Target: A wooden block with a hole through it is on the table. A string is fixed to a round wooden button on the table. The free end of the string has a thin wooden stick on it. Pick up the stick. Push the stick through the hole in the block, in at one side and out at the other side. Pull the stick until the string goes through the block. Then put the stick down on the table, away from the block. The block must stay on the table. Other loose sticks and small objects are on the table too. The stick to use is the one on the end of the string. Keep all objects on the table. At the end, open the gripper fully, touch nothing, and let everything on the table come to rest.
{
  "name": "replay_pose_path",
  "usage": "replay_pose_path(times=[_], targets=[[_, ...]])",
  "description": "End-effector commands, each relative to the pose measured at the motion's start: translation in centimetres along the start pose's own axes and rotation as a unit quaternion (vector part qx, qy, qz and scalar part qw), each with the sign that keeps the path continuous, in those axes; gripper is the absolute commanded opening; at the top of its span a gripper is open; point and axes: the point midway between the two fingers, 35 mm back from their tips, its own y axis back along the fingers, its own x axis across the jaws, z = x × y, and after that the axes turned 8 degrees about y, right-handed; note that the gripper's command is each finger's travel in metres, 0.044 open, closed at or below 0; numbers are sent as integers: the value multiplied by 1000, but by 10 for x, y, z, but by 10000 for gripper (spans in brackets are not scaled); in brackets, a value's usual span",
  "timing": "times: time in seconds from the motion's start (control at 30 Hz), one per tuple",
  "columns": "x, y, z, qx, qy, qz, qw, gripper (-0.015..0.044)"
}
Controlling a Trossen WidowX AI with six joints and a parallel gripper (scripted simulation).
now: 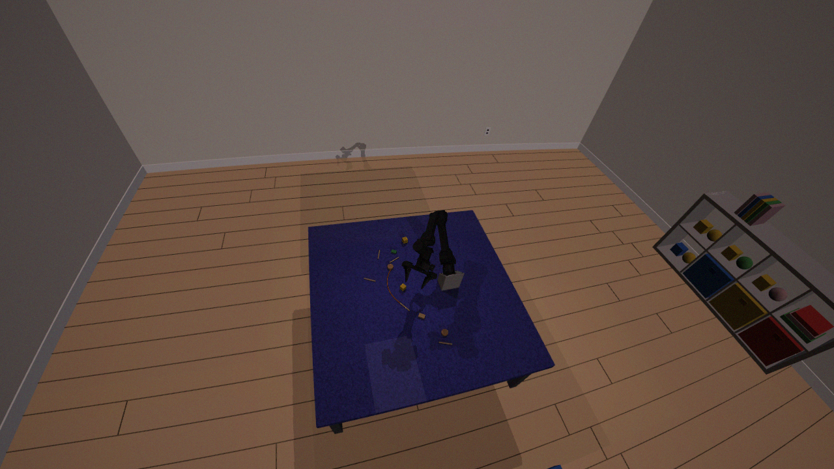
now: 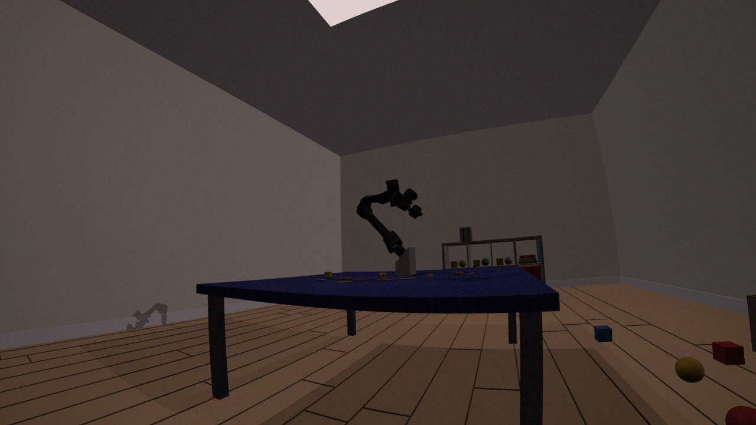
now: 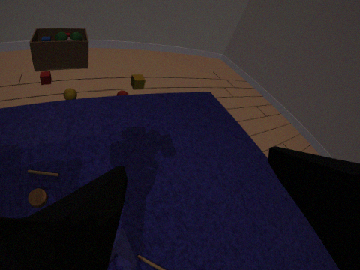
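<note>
My gripper (image 1: 414,284) (image 3: 199,164) is open and empty, high above the table, fingers wide apart. The small yellow-brown block (image 1: 402,287) (image 2: 383,275) stands on the table; a dark hole shows in its face in the exterior view. The round wooden button (image 1: 389,266) (image 2: 345,278) lies behind it in the top view. An orange string (image 1: 388,285) (image 2: 370,279) curves from the button past the block to the thin stick (image 1: 404,307) (image 2: 407,278), which lies on the table, outside the hole. A stick end (image 3: 150,262) at the wrist view's bottom edge is probably this one.
The blue table (image 1: 350,350) (image 2: 370,296) (image 3: 210,210) also bears a tan block (image 1: 421,315), another disc (image 1: 444,332) (image 3: 37,198), a loose stick (image 1: 444,342) (image 3: 43,173), a green piece (image 1: 394,251), a yellow cube (image 1: 404,240) and several other loose sticks. The arm's grey base (image 1: 450,281) stands nearby.
</note>
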Motion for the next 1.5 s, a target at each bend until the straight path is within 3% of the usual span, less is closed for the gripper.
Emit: replay_pose_path(times=[0.0,0.3,0.53,0.9,1.17,1.43,1.47], targets=[[-1,-16,-52,93,4,28,995,440],[23,-24,-195,318,26,166,933,440],[53,-1,-280,423,54,298,854,440],[55,-1,-281,425,55,302,852,440],[55,-1,-281,425,55,302,852,236],[55,-1,-280,424,53,301,852,236],[55,-1,-280,424,53,301,852,210]])
